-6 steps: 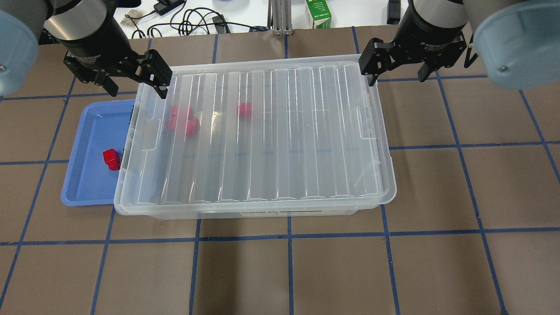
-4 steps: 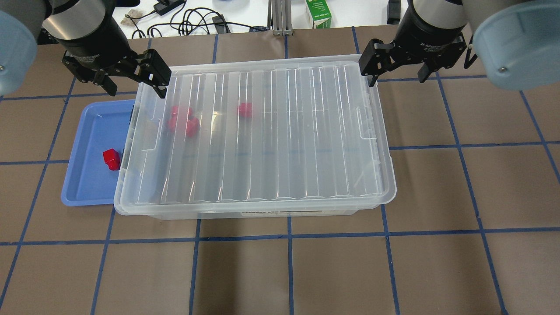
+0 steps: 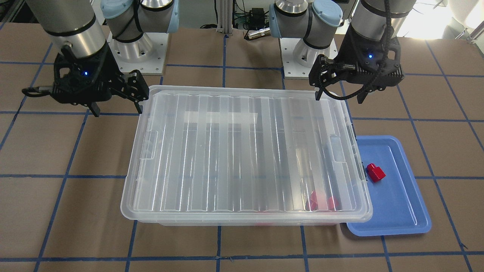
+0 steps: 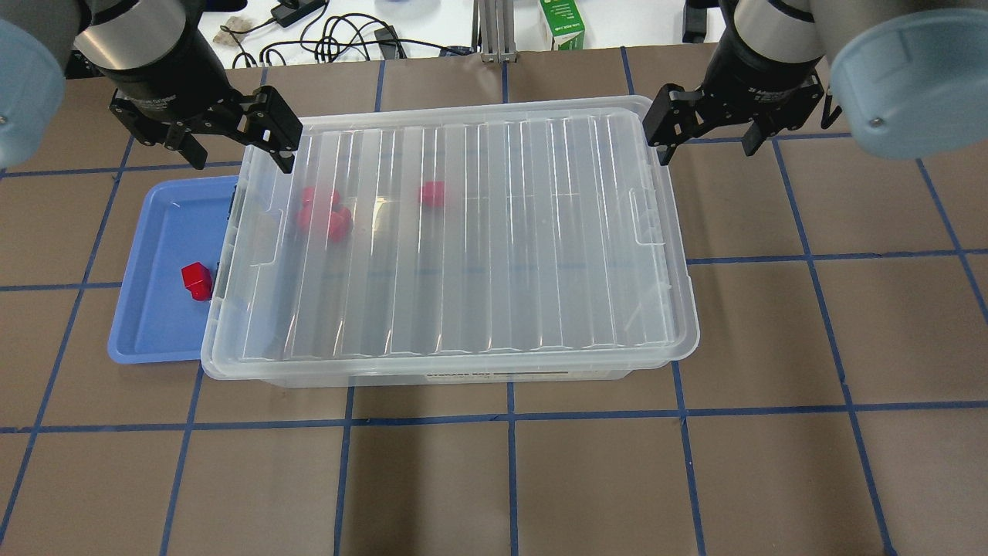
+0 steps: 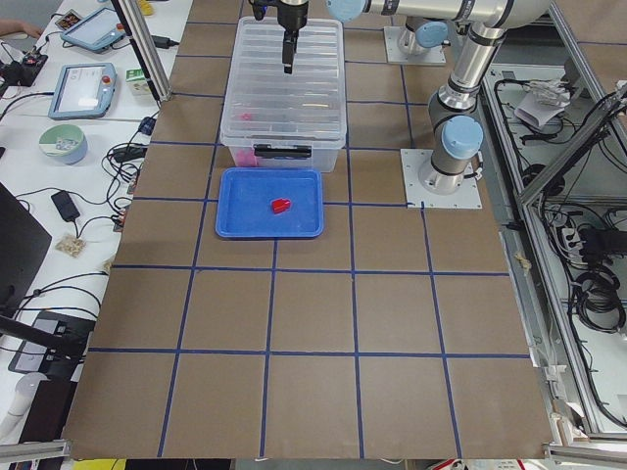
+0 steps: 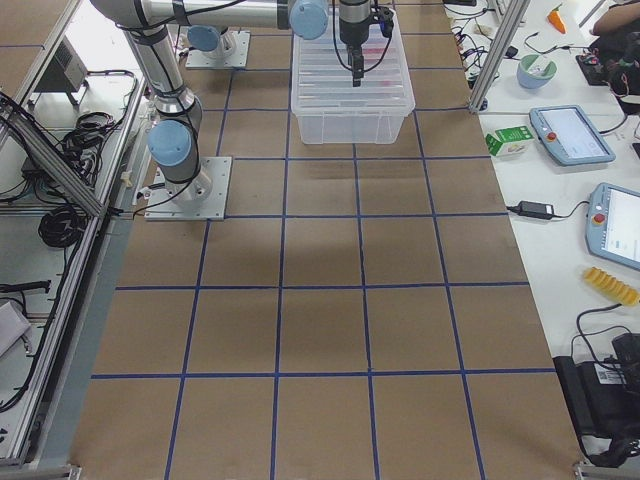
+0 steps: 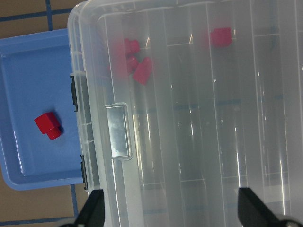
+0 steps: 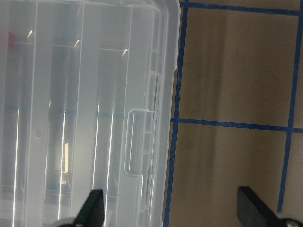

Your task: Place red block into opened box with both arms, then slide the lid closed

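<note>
The ribbed clear lid (image 4: pixel 478 232) lies flat over the clear box (image 4: pixel 463 377) and covers it. Through the lid I see several red blocks (image 4: pixel 324 216) in a cluster and one apart (image 4: pixel 432 193). Another red block (image 4: pixel 196 280) (image 7: pixel 47 126) lies in the blue tray (image 4: pixel 154 309) beside the box's left end. My left gripper (image 4: pixel 243 158) (image 3: pixel 338 99) hangs open at the lid's far left corner, holding nothing. My right gripper (image 4: pixel 706 150) (image 3: pixel 117 111) hangs open just off the far right corner, over the table, also with nothing in it.
A green carton (image 4: pixel 562 23) and cables (image 4: pixel 332 38) lie on the white bench beyond the table's far edge. The blue tray sits partly under the box's left rim. Brown table surface with blue tape lines surrounds the box.
My right gripper has come down a little, near the lid's far right corner. The left gripper, lid and blocks have stayed put.
</note>
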